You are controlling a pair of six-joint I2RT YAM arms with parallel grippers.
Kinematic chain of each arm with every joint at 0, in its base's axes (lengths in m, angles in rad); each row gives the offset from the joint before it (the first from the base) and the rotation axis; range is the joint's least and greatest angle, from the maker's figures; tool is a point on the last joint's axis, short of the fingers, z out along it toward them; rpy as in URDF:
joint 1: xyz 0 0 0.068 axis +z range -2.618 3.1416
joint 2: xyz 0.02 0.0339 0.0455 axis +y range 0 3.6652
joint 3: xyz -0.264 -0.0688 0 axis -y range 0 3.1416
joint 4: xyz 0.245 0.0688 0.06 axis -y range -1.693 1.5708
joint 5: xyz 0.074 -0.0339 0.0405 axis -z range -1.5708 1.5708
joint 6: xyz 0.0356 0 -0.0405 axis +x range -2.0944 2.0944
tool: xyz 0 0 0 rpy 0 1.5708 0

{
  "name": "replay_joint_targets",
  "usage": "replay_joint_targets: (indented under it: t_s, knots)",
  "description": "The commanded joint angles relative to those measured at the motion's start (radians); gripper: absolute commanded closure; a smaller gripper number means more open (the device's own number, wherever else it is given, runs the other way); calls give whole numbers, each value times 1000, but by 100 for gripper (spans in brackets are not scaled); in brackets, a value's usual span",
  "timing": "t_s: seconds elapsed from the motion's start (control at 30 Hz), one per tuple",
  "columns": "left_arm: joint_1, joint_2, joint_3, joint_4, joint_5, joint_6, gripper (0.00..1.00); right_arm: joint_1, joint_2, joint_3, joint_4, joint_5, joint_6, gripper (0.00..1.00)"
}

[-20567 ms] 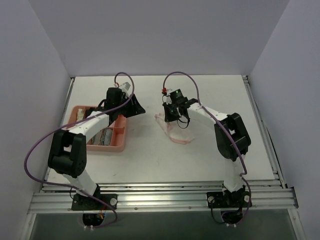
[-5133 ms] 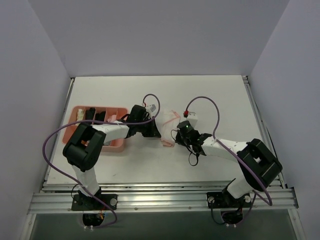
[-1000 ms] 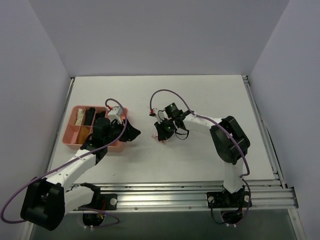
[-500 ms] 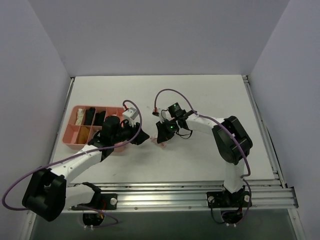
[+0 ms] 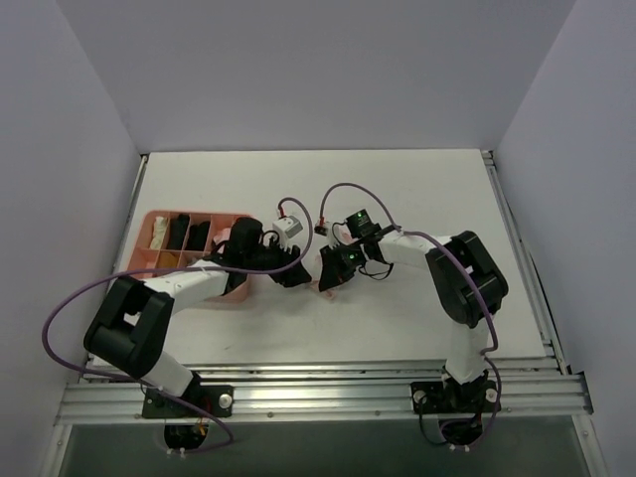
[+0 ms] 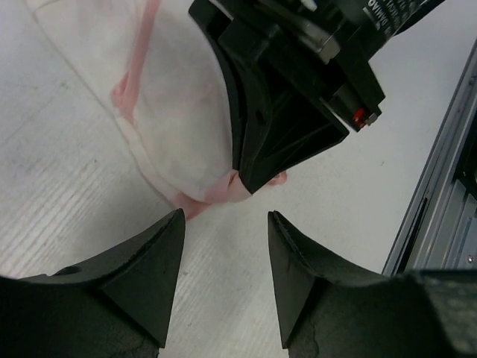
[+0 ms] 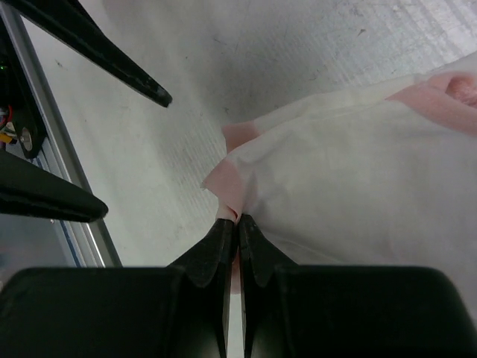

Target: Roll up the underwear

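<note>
The underwear is thin white cloth with pink trim, bunched on the table. From the top view only a small pink bit of the underwear shows under the arms. My right gripper is shut on its pink-trimmed corner, and the same right gripper sits mid-table. My left gripper is open just short of the underwear, touching nothing. It points at the black right gripper pinching the cloth's lower edge. The left gripper is just left of the right one.
A pink compartment tray lies at the left, holding black rolled garments and a beige one. The left arm reaches over its right end. An aluminium rail runs along the near table edge.
The left arm has swung right from the tray until its open jaws face the underwear. The right gripper has moved toward the near table edge, still pinching the cloth.
</note>
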Motion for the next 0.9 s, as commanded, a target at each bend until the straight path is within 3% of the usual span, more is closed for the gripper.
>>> replay_joint_targets:
  t_s: [0.0, 0.17, 0.3, 0.47, 0.6, 0.87]
  knots:
    - [-7, 49, 57, 17, 125, 74, 42, -9, -56, -6, 20, -69, 9, 100]
    - [-23, 98, 71, -38, 113, 115, 43, 9, -58, -26, 14, -57, 18, 100]
    - [-57, -27, -76, 162, 101, 26, 42, 78, -83, -48, 21, -3, 44, 100]
    - [-158, -147, -159, 159, -8, 43, 38, 109, -67, -87, 53, 17, 98, 100]
    - [-229, -109, -176, 150, -42, 46, 38, 114, -81, -144, 116, 5, 160, 100]
    - [-235, -138, -222, 202, -73, 41, 38, 118, -135, -229, 202, 0, 264, 100]
